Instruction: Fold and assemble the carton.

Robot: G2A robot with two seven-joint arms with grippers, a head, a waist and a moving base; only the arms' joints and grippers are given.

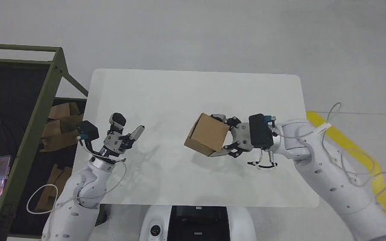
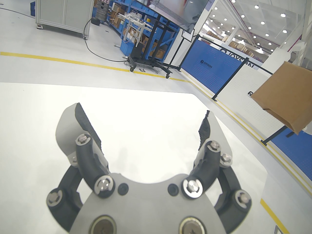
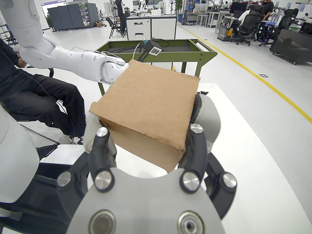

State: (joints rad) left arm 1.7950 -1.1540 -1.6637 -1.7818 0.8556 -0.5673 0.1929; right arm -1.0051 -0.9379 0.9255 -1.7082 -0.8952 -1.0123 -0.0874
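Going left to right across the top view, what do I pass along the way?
First the green cart, left gripper, carton, right gripper, yellow floor stripe.

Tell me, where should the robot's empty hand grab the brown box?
Probably the carton's free end, the one pointing away from the right gripper, which clamps the other end and holds it tilted over the table. The open left gripper would come in from its own side, fingers across two opposite flat walls, since those give broad, parallel surfaces.
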